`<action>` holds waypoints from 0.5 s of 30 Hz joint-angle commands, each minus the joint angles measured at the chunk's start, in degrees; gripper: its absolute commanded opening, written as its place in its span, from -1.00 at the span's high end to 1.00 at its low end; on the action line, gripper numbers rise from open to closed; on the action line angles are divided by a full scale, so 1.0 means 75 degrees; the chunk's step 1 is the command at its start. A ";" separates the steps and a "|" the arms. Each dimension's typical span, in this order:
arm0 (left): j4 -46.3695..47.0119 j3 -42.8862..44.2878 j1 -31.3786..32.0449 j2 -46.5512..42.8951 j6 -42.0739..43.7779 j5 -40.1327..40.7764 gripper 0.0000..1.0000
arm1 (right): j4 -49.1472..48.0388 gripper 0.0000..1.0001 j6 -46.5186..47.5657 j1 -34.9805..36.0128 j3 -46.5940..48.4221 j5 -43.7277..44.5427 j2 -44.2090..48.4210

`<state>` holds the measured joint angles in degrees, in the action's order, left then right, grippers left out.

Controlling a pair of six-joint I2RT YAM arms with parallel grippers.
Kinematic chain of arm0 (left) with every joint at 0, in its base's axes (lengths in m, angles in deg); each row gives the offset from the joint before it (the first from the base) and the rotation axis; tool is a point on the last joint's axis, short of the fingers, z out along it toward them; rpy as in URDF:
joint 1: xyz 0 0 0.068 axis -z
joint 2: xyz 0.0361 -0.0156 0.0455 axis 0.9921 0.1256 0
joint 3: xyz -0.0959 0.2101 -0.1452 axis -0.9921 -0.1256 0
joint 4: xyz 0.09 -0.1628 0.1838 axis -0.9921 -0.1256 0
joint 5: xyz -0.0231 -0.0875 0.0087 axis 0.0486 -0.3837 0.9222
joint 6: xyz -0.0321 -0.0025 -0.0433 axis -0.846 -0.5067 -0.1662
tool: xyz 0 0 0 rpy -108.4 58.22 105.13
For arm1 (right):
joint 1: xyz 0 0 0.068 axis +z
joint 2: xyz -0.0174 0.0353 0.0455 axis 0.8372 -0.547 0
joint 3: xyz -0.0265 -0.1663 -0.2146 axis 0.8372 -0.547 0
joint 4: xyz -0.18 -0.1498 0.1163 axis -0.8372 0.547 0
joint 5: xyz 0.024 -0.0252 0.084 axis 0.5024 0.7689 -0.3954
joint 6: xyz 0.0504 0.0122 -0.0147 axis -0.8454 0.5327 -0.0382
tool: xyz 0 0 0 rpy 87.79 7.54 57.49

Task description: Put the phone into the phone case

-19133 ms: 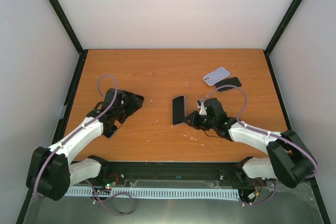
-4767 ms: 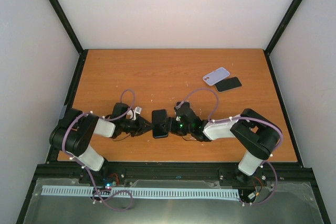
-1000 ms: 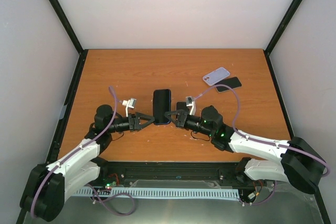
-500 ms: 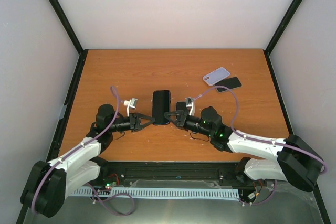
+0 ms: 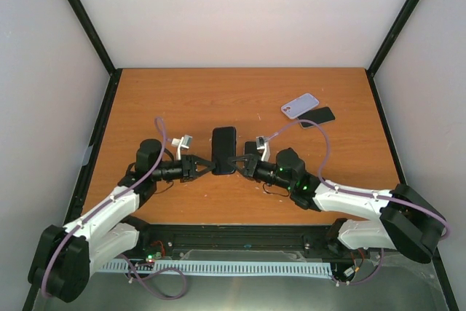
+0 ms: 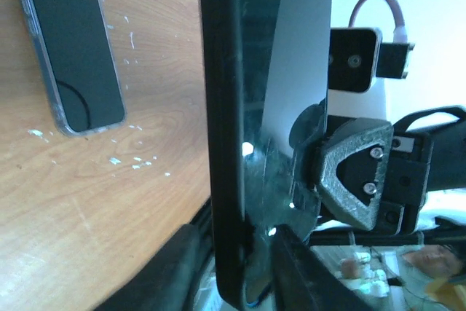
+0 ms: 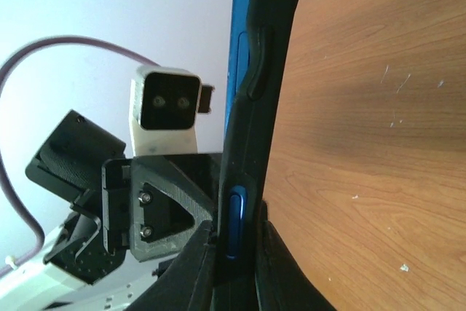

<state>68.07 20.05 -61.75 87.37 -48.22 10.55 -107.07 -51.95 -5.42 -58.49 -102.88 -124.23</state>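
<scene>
Orange wood-grain table (image 5: 145, 100), flecked with pale scuffs, boxed in by plain white walls and black corner posts. At the middle, toward the near edge: phone (image 5: 223, 149), screen up, level with the wood and seemingly lifted off it, pinched by the right gripper alone. Left gripper (image 5: 206, 166) partly open around the near left of its edge, right gripper (image 5: 239, 163) clamped over the near right, fingers (image 6: 178, 267) closed either side of the slab only in the right wrist view.

Already around the handset, a black phone case (image 7: 255, 71), with moulded button bumps and a sliver of blue showing at the rim. Screen sitting just inside that rim in the left wrist view. Judged from these edges, main step largely done: phone in the case, or very nearly. Full seating at all four corners not verifiable, with the far end out of both wrist views. Probably left: a last press-in if any corner stands proud, then setting down and letting go.

Untouched at the far right, well apart from the arms: a lavender case (image 5: 300, 105) and a dark slab (image 5: 317, 116), touching or nearly so. Also flat on the wood, beyond the held phone in the left wrist view: a dark handset with a pale rim (image 6: 69, 49).
</scene>
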 commanded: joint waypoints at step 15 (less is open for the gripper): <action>0.1497 0.0394 0.0043 -0.0533 0.0349 -0.0343 -0.15 | -0.0417 0.74 0.1280 0.0199 -0.0208 -0.1266 0.1176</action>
<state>71.40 21.65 -61.70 83.79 -45.08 10.74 -103.17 -44.74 -4.99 -59.37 -109.11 -116.89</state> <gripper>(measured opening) 0.588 0.135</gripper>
